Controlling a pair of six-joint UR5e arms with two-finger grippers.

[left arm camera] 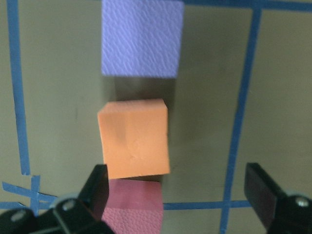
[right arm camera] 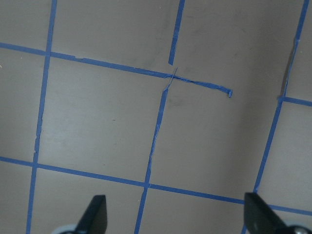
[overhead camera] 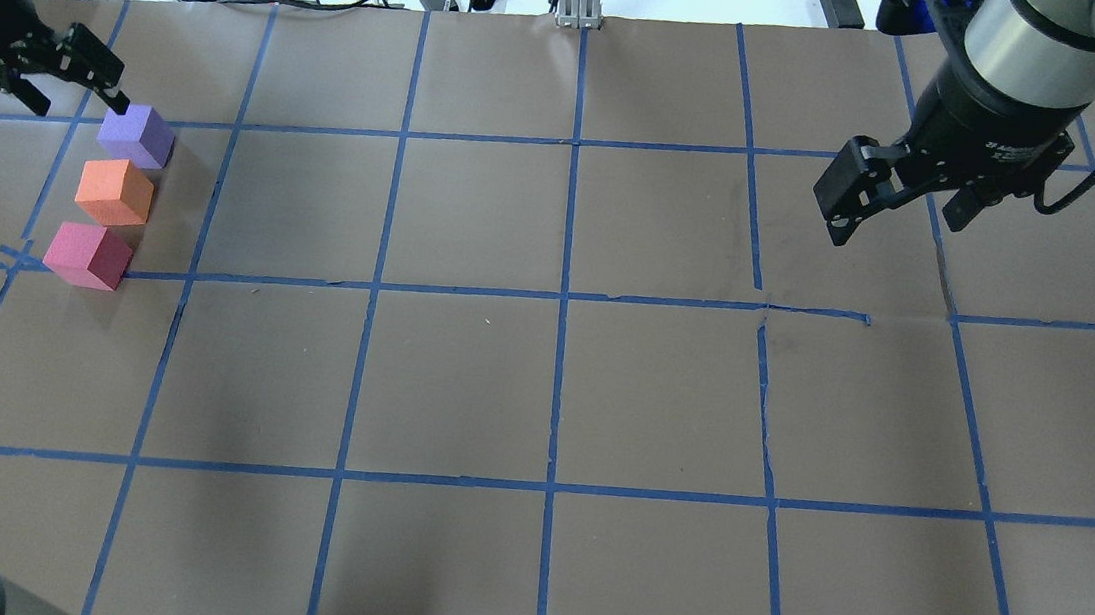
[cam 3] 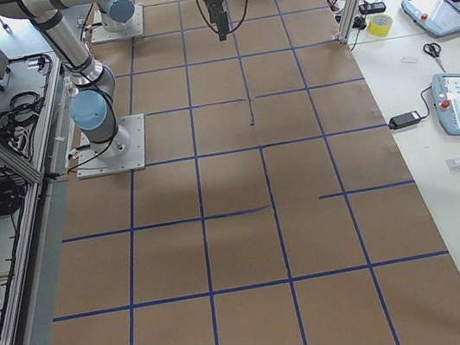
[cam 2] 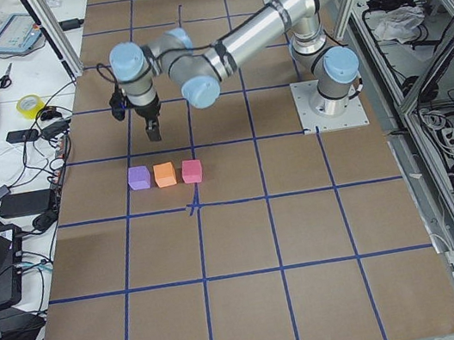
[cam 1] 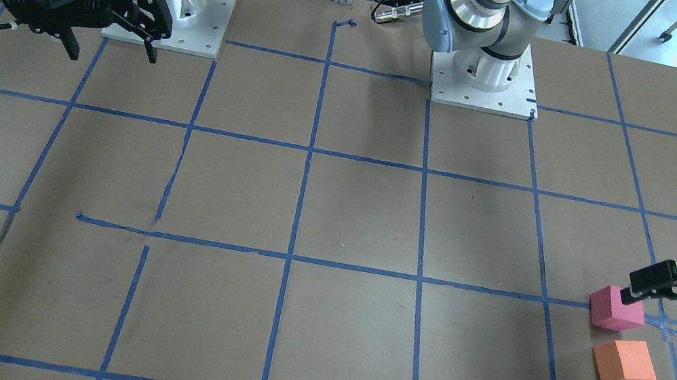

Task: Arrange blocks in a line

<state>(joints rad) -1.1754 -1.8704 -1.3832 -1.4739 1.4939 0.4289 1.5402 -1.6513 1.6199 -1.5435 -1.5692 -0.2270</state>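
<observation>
The left fingers [left arm camera: 97, 187] are spread wide and pinch nothing, hanging above one end of the row of cubes. In the left wrist view the pinkish-red block [left arm camera: 134, 208] lies closest, between the two fingers but hard over toward one of them (that finger's edge overlaps its corner, and contact cannot be judged). Just past it, out beyond the fingertips, is the orange block [left arm camera: 134, 144], and farthest ahead is the purple block [left arm camera: 141, 39]. The three sit just beside each other in a nearly straight line on the brown desk [overhead camera: 549, 398]. Strips of blue tape [left arm camera: 241, 112] run along both sides of the row and across its near end. The right fingers [right arm camera: 95, 214] are likewise spread and empty, over bare desk and tape, well apart from the blocks.
</observation>
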